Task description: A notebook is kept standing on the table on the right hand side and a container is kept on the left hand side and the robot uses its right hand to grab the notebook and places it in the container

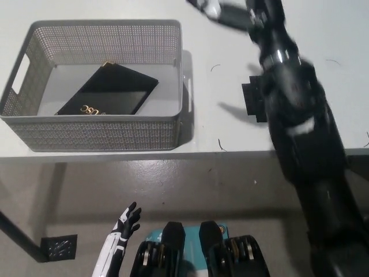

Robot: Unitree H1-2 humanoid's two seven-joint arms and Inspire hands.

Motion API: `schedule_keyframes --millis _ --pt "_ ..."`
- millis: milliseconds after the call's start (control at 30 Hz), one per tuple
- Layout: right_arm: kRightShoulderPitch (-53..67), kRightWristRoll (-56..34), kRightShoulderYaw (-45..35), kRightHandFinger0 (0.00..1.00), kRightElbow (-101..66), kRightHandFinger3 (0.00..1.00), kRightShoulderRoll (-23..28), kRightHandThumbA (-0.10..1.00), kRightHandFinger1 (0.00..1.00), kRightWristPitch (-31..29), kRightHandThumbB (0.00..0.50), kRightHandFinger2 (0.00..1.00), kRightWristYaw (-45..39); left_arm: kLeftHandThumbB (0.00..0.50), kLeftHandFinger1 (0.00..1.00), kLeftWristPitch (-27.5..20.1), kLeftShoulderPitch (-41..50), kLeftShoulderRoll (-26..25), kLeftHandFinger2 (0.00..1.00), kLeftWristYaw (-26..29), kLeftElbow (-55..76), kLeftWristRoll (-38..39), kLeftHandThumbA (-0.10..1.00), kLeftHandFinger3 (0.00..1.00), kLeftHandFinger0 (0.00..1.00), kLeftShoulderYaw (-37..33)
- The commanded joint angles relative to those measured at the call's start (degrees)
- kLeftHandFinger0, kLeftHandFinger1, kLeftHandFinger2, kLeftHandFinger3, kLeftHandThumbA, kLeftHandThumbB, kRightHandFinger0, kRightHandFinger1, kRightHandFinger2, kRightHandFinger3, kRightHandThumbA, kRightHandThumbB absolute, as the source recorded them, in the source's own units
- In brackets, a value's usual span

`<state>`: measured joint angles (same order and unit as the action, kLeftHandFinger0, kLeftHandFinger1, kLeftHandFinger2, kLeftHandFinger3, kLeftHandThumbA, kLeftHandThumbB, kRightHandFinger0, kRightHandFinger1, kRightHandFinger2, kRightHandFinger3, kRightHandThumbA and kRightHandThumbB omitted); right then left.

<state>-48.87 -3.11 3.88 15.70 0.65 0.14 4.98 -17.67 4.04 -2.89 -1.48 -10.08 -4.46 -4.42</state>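
The container (104, 130) at the upper left looks like grey plastic — perforated mesh walls, a smooth matt floor. Inside it, the notebook (109, 89) has a black, faintly glossy cover with gold lettering. The table (144, 11) is smooth, matt white. The right arm (300, 127) is black — hard-shelled, with soft sheen.

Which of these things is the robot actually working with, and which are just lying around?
Part of the job:
notebook, lying flat in the basket
basket
right hand, holding nothing

Just there:
left hand, resting low
black mat on the table
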Motion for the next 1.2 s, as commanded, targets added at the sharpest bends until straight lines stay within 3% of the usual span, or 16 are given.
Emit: schedule_keyframes --millis 0,67,100,133,167,233,300,333,433,533,633,833,933,1000,1167 --pt "30.37 4.22 -1.0 1.0 -55.21 1.0 3.31 1.0 1.0 -8.94 0.457 1.0 -2.36 0.182 1.0 -1.4 -0.25 -0.87 1.0 -0.94 0.87 1.05 1.0 1.0 1.0 0.3" --pt "36.53 3.5 0.49 1.0 -54.02 1.0 2.85 1.0 1.0 -13.8 0.432 1.0 -2.77 0.175 1.0 -1.0 -0.26 -0.74 1.0 -0.7 0.97 0.75 1.0 1.0 1.0 0.34" --pt "37.08 3.47 0.6 1.0 -54.06 1.0 2.79 1.0 1.0 -14.0 0.46 1.0 -2.86 0.167 1.0 -1.0 -0.16 -0.72 1.0 -0.69 0.97 0.73 1.0 1.0 1.0 0.31" --pt "43.48 4.5 1.85 1.0 -51.3 1.0 1.93 1.0 1.0 -18.08 0.421 1.0 -2.46 0.168 1.0 -1.13 -0.09 -0.53 1.0 -0.58 0.69 0.56 1.0 1.0 1.0 0.2" --pt "45.0 5.31 2.06 1.0 -50.28 1.0 1.59 1.0 1.0 -19.18 0.419 1.0 -2.21 0.167 1.0 -1.17 -0.16 -0.46 1.0 -0.56 0.55 0.56 1.0 1.0 1.0 0.18" --pt "51.91 6.72 3.05 1.0 -43.56 1.0 0.46 1.0 1.0 -24.1 0.339 1.0 -1.29 0.172 1.0 -1.33 -0.05 -0.4 1.0 -0.51 0.06 0.84 1.0 1.0 1.0 0.32" --pt "53.66 7.37 2.87 1.0 -39.43 1.0 0.25 1.0 1.0 -26.41 0.316 1.0 -0.94 0.166 1.0 -1.65 -0.15 -0.4 1.0 -0.21 -0.22 0.86 1.0 1.0 1.0 0.61" --pt "54.71 7.57 2.63 1.0 -36.8 1.0 0.54 1.0 1.0 -26.15 0.329 1.0 -0.82 0.157 1.0 -2.12 -0.28 -0.52 1.0 -0.81 -0.58 1.93 1.0 1.0 1.0 0.71" --pt "55.47 4.45 2.12 1.0 -31.59 1.0 1.24 1.0 1.0 -25.03 0.439 1.0 -1.98 0.151 1.0 -2.1 -0.12 -0.57 1.0 -0.75 -0.51 1.71 1.0 1.0 1.0 0.78" --pt "55.31 3.69 0.86 1.0 -23.45 1.0 1.7 1.0 1.0 -27.07 0.417 1.0 -1.81 0.173 1.0 -1.48 0.08 -0.35 1.0 -0.78 0.17 1.84 1.0 1.0 1.0 0.8" --pt "54.67 3.84 0.32 1.0 -17.94 1.0 2.19 1.0 1.0 -27.07 0.434 1.0 -1.51 0.167 1.0 -1.47 0.15 -0.43 1.0 -0.8 0.38 1.75 1.0 1.0 1.0 0.8" --pt "53.11 -0.64 -1.16 1.0 -6.9 1.0 2.56 1.0 1.0 -27.07 0.415 1.0 -2.97 0.165 1.0 -1.12 -0.09 -0.26 1.0 -1.09 0.46 2.34 1.0 1.0 1.0 0.9" --pt "52.28 -0.96 -1.87 1.0 -3.81 1.0 2.75 1.0 1.0 -27.07 0.382 1.0 -3.7 0.178 1.0 -0.32 -0.09 -0.2 1.0 -0.62 1.02 1.9 1.0 1.0 1.0 1.09" --pt "52.23 -0.34 -2.09 1.0 -2.91 1.0 3.0 1.0 1.0 -27.07 0.406 1.0 -3.8 0.166 1.0 -0.39 -0.06 -0.27 1.0 -0.58 1.18 1.73 1.0 1.0 1.0 1.1" --pt "52.21 -0.88 -2.76 1.0 -2.45 1.0 2.74 1.0 1.0 -27.07 0.391 1.0 -4.98 0.163 1.0 -1.07 0.1 -0.14 1.0 -1.05 0.9 3.1 1.0 1.0 1.0 1.29"
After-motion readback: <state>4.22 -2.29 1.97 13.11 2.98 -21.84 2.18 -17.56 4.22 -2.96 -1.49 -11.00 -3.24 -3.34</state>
